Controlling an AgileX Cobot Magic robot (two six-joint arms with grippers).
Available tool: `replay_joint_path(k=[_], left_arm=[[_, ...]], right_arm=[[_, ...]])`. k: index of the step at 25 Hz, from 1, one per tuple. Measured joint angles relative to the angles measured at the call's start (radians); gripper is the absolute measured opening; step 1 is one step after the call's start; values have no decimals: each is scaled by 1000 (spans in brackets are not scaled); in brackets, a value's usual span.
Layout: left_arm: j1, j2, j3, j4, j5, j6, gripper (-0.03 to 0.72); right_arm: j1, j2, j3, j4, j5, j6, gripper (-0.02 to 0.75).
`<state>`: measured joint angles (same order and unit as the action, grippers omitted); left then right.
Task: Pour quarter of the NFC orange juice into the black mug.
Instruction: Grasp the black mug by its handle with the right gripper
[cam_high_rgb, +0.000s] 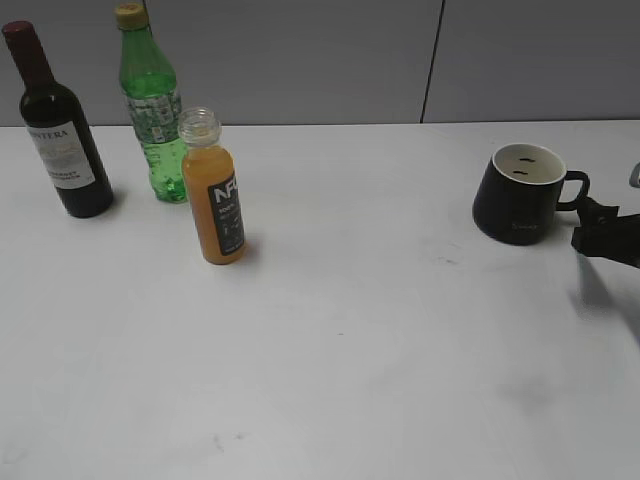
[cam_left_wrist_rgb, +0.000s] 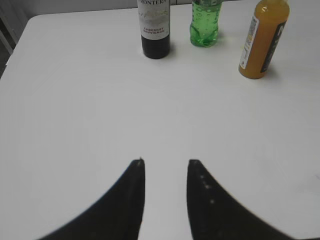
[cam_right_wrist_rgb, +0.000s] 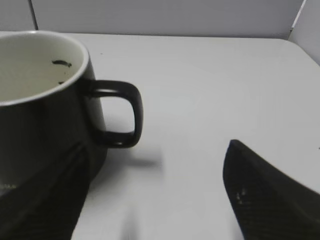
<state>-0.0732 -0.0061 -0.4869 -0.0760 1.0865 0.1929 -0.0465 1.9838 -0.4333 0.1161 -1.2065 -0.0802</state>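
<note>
The NFC orange juice (cam_high_rgb: 214, 205) stands upright at the back left of the white table, its threaded neck showing no cap; the left wrist view has it at the top right (cam_left_wrist_rgb: 262, 40). The black mug (cam_high_rgb: 520, 195) stands at the right with its handle (cam_high_rgb: 575, 190) pointing right. My right gripper (cam_high_rgb: 600, 225) sits low just right of that handle, open wide. In the right wrist view the mug (cam_right_wrist_rgb: 40, 125) fills the left side, and the handle (cam_right_wrist_rgb: 120, 112) lies just ahead of the gap of the right gripper (cam_right_wrist_rgb: 157, 150). My left gripper (cam_left_wrist_rgb: 166, 162) is open over bare table, far short of the bottles.
A dark wine bottle (cam_high_rgb: 60, 140) and a green bottle with a yellow cap (cam_high_rgb: 152, 110) stand close behind and left of the juice. The left wrist view also shows the wine bottle (cam_left_wrist_rgb: 154, 30) and the green bottle (cam_left_wrist_rgb: 205, 22). A grey wall runs behind the table.
</note>
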Motion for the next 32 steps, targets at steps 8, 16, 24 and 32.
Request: replay_joint_path(k=[8,16,24,32], left_arm=[[0,0,0,0,0,0,232],[0,0,0,0,0,0,232],[0,0,0,0,0,0,232],[0,0,0,0,0,0,232]], right_arm=[[-32,87,-99,-24,-1,0,629],[-40,148,-184,-66,-2,0,616],[-45,224,-291,-94,-1,1,613],[-48,278,-358,-130,-1,14,563]])
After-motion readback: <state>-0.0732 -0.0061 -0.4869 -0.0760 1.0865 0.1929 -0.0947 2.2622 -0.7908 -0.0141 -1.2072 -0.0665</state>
